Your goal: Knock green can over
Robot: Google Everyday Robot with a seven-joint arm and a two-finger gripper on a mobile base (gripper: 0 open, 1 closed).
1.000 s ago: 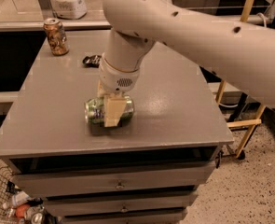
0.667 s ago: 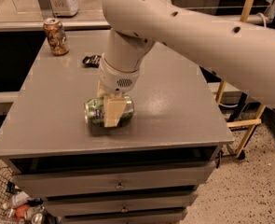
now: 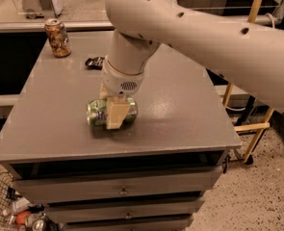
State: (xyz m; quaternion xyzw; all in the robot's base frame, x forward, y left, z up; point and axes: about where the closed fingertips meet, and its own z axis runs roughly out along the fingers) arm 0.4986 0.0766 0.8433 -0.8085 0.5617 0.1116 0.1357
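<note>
Across the last second almost nothing had moved. The green can (image 3: 96, 113) already lay on its side at the lower middle of the table (image 3: 180, 109), just left of the frame's centre, as it had before. The end effector (image 3: 111, 110) stayed directly over the can's middle. Whether it clamped the can or merely rested against it could not be told. Judged from this, the knock-over was effectively done, and only a withdrawal seemed left. The can's mottled green label carried a small pale panel, with no legible writing. The brown can (image 3: 58, 37) stood upright at the upper left, its brand unreadable too.
</note>
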